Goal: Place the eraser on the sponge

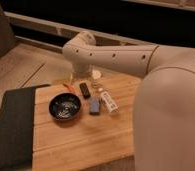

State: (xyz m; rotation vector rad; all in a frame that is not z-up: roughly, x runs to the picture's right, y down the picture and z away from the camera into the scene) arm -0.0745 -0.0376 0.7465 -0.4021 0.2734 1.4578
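I see a black bowl (65, 106) on the wooden bench (91, 145), with a white oblong item (109, 101) off to its right. A dark mat (13, 122) covers the bench's left side. A small orange thing (68, 86) lies by the gripper (82, 79) at the far edge.

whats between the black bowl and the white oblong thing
The sponge lies between the black bowl and the white oblong item, as the camera view shows. The eraser sits just behind it, and the gripper hangs beyond the eraser.
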